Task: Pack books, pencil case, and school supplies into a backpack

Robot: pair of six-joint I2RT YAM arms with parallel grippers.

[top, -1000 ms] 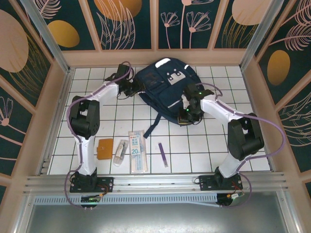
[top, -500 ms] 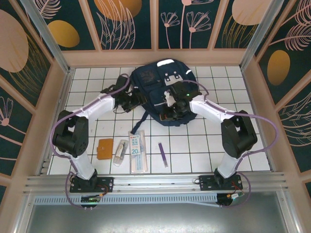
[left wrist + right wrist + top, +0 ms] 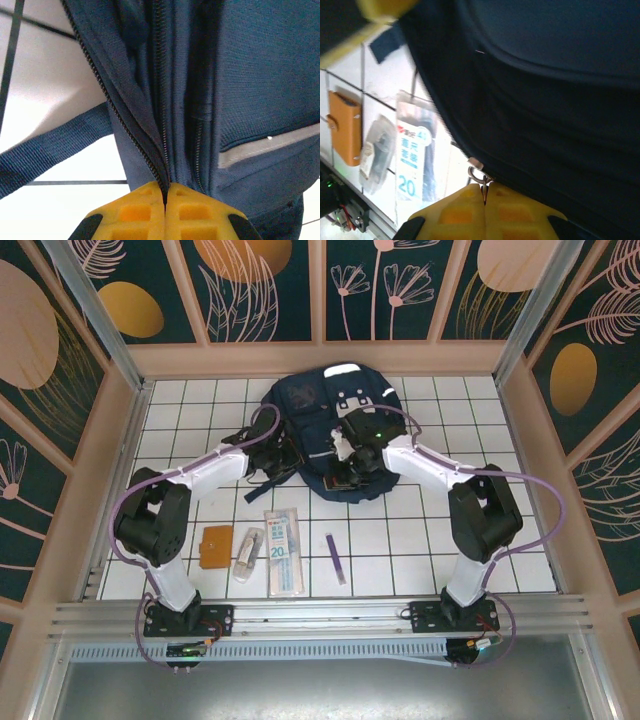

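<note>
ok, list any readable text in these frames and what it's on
"20": blue label on the long clear pack.
Other print on that label: too blurred to read.
Print on the small clear packet: too small to read.
Patches on the backpack: nothing legible.

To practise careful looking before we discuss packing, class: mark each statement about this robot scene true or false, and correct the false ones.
1. The purple pen lies on the tiles, outside the backpack. True.
2. The right gripper stands wide open. False: it is shut on a metal zip pull of the backpack.
3. The orange-brown book is inside the backpack. False: it lies on the tiles, beside the clear packet.
4. The left gripper is shut on the backpack's zip edge. True.
</note>
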